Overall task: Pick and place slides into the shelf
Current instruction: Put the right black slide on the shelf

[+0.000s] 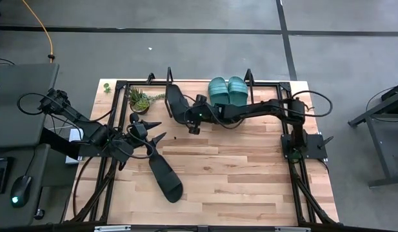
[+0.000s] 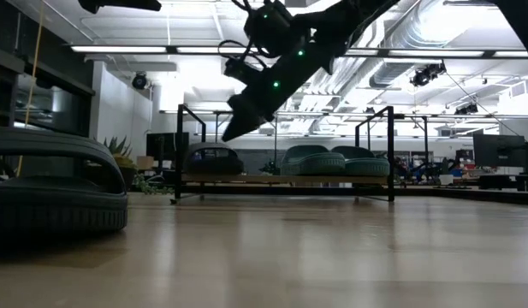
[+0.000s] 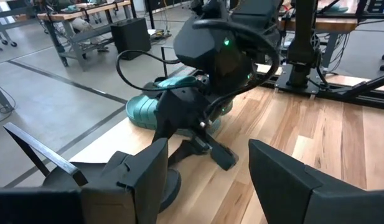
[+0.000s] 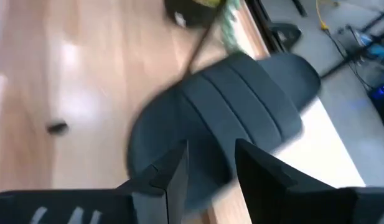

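Two teal slides [image 1: 228,90] rest side by side, soles down, on the shelf [image 1: 266,82] at the table's far edge. A black slide [image 1: 176,103] lies slanted on the shelf to their left, seen in the low view as a black slide [image 2: 212,159] on the board. My right gripper [image 1: 191,124] hovers open just above this slide's near end [image 4: 210,130], clear of it in the low view [image 2: 231,130]. A second black slide [image 1: 165,177] lies on the tabletop. My left gripper [image 1: 157,131] waits open beside it, raised.
A small potted plant [image 1: 139,98] stands at the shelf's left end. The shelf's black wire end frames [image 2: 180,150] rise on both sides. Bare wood stretches over the near right of the table [image 1: 250,180]. A mouse [image 1: 18,192] sits on a desk beyond the left edge.
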Robot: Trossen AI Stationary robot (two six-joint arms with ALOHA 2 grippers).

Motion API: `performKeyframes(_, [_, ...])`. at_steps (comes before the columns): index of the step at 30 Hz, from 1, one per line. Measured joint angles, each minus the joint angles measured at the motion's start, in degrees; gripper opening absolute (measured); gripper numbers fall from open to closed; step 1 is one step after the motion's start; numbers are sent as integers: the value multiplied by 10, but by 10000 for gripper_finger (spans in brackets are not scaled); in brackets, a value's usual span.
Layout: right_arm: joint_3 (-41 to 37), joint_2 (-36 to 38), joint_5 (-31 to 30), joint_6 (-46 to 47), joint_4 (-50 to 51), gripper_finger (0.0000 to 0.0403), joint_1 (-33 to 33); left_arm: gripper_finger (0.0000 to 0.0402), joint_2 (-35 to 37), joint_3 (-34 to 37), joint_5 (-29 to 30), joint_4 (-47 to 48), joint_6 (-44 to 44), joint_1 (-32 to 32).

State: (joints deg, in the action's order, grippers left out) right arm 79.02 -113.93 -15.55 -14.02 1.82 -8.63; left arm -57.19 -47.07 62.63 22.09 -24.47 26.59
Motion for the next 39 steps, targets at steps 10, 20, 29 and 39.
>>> performKeyframes(10, [-2,19,-24,25,125,122,-5,207,0,0,0,3,0,0])
performKeyframes(20, [-2,16,-19,44,152,122,-9,207,0,0,0,3,0,0])
performKeyframes(29, [-2,-15,-11,50,144,122,-9,207,0,0,0,2,0,0])
performKeyframes(39, [-2,-25,31,51,77,122,-10,207,0,0,7,1,0,0])
